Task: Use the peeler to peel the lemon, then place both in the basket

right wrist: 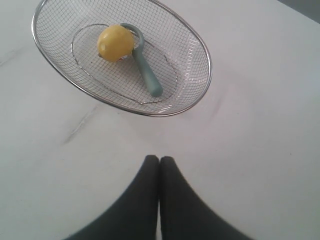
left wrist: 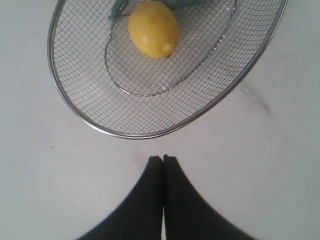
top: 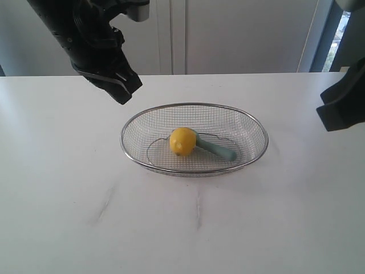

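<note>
Inside the wire basket (top: 126,123) on the counter (top: 68,200), the lemon (top: 182,141) lies beside the peeler (top: 218,150), apparently touching its head. Outside the basket, the left end effector (left wrist: 163,159) and right end effector (right wrist: 159,159) hover clenched, empty.

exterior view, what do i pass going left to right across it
left gripper → lemon → peeler → right arm. The basket spans both lemon and peeler, so it has no single place in the order.
</note>
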Robot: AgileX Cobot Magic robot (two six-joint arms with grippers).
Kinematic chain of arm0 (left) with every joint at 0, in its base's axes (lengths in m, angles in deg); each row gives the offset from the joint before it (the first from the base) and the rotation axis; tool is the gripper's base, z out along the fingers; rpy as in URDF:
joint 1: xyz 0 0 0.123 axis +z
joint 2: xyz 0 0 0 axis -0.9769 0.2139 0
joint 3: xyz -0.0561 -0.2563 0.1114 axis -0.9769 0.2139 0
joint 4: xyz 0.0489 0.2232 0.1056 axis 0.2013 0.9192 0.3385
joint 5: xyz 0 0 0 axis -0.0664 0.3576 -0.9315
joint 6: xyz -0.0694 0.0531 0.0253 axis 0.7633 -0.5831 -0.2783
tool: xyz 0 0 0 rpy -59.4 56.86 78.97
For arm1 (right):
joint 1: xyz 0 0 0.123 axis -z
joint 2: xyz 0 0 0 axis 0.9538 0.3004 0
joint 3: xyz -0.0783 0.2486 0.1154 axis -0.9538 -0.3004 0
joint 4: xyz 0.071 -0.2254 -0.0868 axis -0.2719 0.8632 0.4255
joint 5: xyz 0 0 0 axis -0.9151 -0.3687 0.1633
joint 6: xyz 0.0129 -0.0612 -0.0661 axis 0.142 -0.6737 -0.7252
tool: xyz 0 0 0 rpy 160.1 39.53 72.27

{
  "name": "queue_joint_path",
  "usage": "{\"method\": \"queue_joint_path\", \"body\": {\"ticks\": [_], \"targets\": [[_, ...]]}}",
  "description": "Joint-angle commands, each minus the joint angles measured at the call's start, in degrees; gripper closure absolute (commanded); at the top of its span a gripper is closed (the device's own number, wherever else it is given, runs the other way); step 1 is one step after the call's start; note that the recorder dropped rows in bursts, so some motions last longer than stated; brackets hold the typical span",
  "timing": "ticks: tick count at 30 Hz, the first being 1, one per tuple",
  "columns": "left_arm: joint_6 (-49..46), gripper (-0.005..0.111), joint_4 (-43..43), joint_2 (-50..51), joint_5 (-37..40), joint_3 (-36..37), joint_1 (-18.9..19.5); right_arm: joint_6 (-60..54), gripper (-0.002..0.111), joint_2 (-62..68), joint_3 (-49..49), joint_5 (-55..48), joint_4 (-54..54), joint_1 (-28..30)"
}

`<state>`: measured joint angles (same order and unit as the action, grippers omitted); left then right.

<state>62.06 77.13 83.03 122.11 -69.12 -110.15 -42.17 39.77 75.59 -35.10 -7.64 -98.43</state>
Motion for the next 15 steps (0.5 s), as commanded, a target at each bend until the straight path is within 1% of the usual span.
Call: {"method": "queue_joint_path", "body": {"ticks": [1, 4, 6, 9, 15], "targets": [[0.0, 0.107, -1.6, -1.3, -8.1, 0.7, -0.3, 0.2, 0.108, -0.4, -0.3, 0.6, 0.2, 0.3], [-0.2, 0.107, -5.1, -2.4, -19.2, 3.8, -0.3, 0.2, 0.108, -0.4, -0.3, 0.6, 0.2, 0.3], [-0.2, 0.107, -6.3, -3.0, -24.0, 5.8, -0.3, 0.2, 0.108, -0.4, -0.3, 0.6, 0.2, 0.3], [-0.4, 0.107, -6.3, -4.2, -27.4, 9.1, -0.7, 0.2, 0.108, -0.4, -0.3, 0.6, 0.2, 0.3], [-5.0, 0.107, -5.7, -8.7, -33.5, 17.5, -0.9, 0.2, 0.108, -0.4, -0.3, 0.8, 0.2, 0.3]]}}
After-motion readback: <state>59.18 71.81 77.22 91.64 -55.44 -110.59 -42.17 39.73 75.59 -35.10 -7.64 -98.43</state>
